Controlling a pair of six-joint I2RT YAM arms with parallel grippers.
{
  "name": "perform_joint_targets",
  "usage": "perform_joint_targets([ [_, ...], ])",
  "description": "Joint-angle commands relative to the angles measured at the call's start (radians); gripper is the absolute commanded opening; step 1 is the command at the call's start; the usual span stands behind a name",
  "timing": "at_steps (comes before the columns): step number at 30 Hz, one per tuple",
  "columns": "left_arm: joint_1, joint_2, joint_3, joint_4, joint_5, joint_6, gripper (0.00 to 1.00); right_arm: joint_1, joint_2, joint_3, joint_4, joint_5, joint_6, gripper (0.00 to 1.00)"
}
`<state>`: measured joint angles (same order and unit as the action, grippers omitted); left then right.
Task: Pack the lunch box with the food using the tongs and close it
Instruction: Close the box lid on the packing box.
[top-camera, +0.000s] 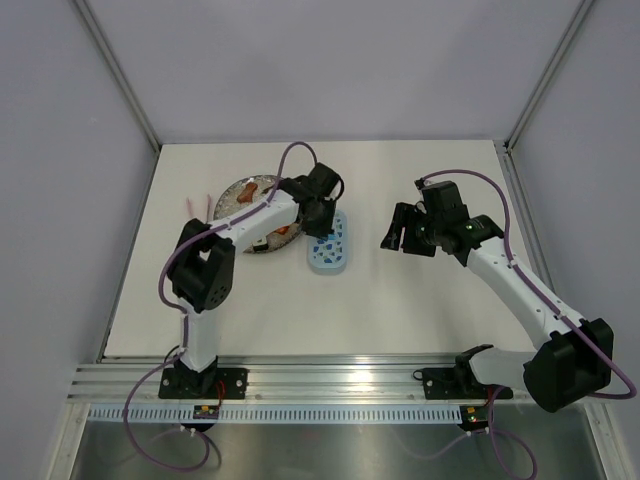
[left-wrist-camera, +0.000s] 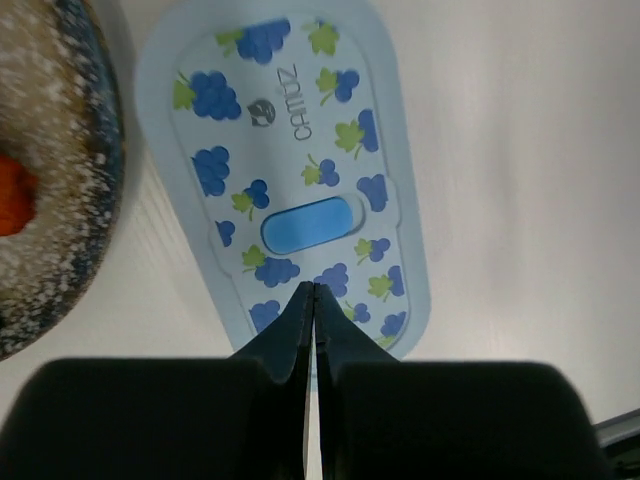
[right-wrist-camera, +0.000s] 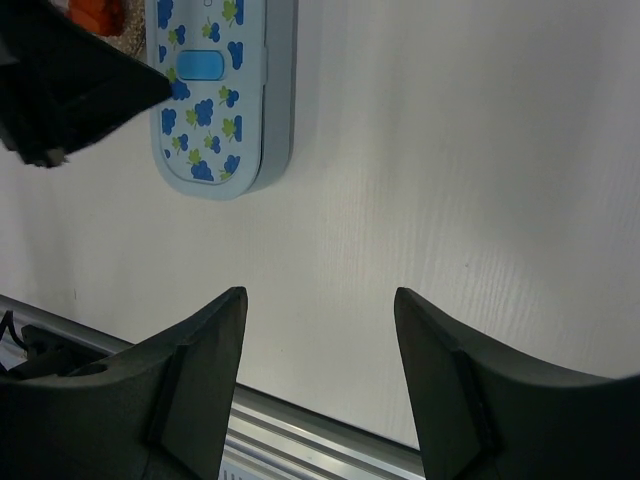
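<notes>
The lunch box (top-camera: 329, 246) lies mid-table with its grape-patterned lid (left-wrist-camera: 290, 170) on top; its side wall shows in the right wrist view (right-wrist-camera: 280, 90). My left gripper (left-wrist-camera: 314, 290) is shut with nothing in it, its tips over the lid just short of the blue oval tab (left-wrist-camera: 307, 222). I cannot tell whether they touch the lid. An orange piece of food (left-wrist-camera: 12, 195) rests on the speckled plate (left-wrist-camera: 70, 230) to the left. The pink tongs (top-camera: 198, 207) lie left of the plate. My right gripper (right-wrist-camera: 320, 300) hangs open and empty over bare table, right of the box.
The left arm (top-camera: 255, 215) crosses over the plate (top-camera: 240, 192) and hides much of it. The aluminium rail (right-wrist-camera: 300, 430) runs along the near table edge. Grey walls close in the back and both sides.
</notes>
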<state>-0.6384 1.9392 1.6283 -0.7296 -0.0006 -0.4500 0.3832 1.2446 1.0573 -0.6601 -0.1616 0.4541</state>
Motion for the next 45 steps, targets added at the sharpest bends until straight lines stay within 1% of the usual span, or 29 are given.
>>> perform_joint_targets([
  [1,-0.020,0.095,-0.033,0.021,0.005,-0.012,0.00,-0.004,-0.002,-0.006,0.024,-0.021,0.009,0.68],
  [4,-0.023,0.135,0.001,-0.033,0.005,-0.004,0.00,-0.003,-0.010,-0.005,0.017,-0.015,0.006,0.68],
  [5,-0.023,0.129,0.011,-0.056,0.005,-0.001,0.00,-0.004,-0.011,-0.005,0.014,-0.013,0.006,0.68],
  [6,-0.026,0.118,0.022,-0.063,-0.024,0.002,0.00,-0.004,-0.011,-0.006,0.014,-0.013,0.005,0.68],
  [10,-0.029,0.034,0.129,-0.097,-0.070,0.019,0.00,-0.004,-0.007,0.000,0.016,-0.018,0.005,0.68],
  [15,-0.037,0.018,0.208,-0.090,-0.076,0.025,0.00,-0.004,0.006,0.007,0.022,-0.019,0.005,0.68],
  [20,-0.041,0.102,0.268,-0.079,-0.065,0.010,0.00,-0.004,0.013,0.017,0.017,-0.021,0.000,0.68],
  [25,-0.041,0.219,0.255,-0.062,-0.088,-0.001,0.00,-0.004,0.003,0.010,0.010,-0.010,0.000,0.68],
  [28,-0.043,0.293,0.243,-0.071,-0.062,-0.003,0.00,-0.004,-0.005,0.001,0.010,-0.009,0.001,0.68],
  [31,-0.041,0.323,0.243,-0.112,-0.038,-0.003,0.00,-0.003,-0.011,-0.005,0.007,-0.004,0.004,0.69],
  [33,-0.041,0.301,0.237,-0.119,-0.039,0.002,0.00,-0.004,-0.014,-0.006,0.008,-0.004,0.003,0.69],
  [36,-0.041,0.213,0.234,-0.119,-0.067,0.019,0.00,-0.004,-0.013,-0.008,0.010,-0.006,0.003,0.69],
  [39,-0.041,0.146,0.278,-0.142,-0.104,0.033,0.00,-0.004,-0.011,-0.006,0.016,-0.012,0.008,0.69],
  [41,-0.041,0.126,0.326,-0.165,-0.122,0.037,0.00,-0.003,-0.013,-0.005,0.017,-0.013,0.008,0.69],
  [45,-0.037,0.093,0.363,-0.168,-0.151,0.045,0.00,-0.004,-0.020,-0.006,0.013,-0.012,0.011,0.68],
])
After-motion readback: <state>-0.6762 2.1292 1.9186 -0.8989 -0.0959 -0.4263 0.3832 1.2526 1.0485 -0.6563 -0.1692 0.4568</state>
